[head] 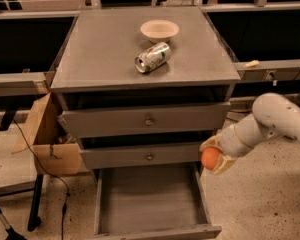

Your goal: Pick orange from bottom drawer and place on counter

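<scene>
Beside the cabinet's right edge, the gripper (213, 159) holds the orange (210, 158) clasped between its fingers, clear of the open bottom drawer (147, 199), likely bound for the bench (100, 49), where a tipped soda can (152, 57) and a bowl (159, 30) rest.

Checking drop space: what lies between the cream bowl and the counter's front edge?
Camera view: a toppled silver can. Gripper, right of grey middle drawer, grips the orange.

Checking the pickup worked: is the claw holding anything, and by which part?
Yes: the claw pinches the orange on opposite sides, just outside the open bottom drawer.
</scene>
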Controlling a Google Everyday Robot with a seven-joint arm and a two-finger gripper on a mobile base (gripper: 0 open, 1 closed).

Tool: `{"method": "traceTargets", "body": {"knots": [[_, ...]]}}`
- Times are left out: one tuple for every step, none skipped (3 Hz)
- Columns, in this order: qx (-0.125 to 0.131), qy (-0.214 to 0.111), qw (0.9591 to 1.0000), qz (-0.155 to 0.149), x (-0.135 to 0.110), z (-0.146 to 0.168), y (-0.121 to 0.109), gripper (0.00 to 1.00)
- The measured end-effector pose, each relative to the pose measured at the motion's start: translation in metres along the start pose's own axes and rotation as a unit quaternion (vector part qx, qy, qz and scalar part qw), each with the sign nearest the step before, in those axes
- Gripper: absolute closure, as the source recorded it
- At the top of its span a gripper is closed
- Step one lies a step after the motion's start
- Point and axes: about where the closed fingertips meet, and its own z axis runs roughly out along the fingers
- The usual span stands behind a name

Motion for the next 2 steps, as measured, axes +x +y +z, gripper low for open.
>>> {"method": "traceTargets", "body": {"knots": [[0.028,-0.013,0.9994,-0.016,-0.0517,-0.08,-0.0299,1.0],[0.028,-0.013,0.9994,-0.016,-0.0517,-0.08,-0.0299,1.0]]}}
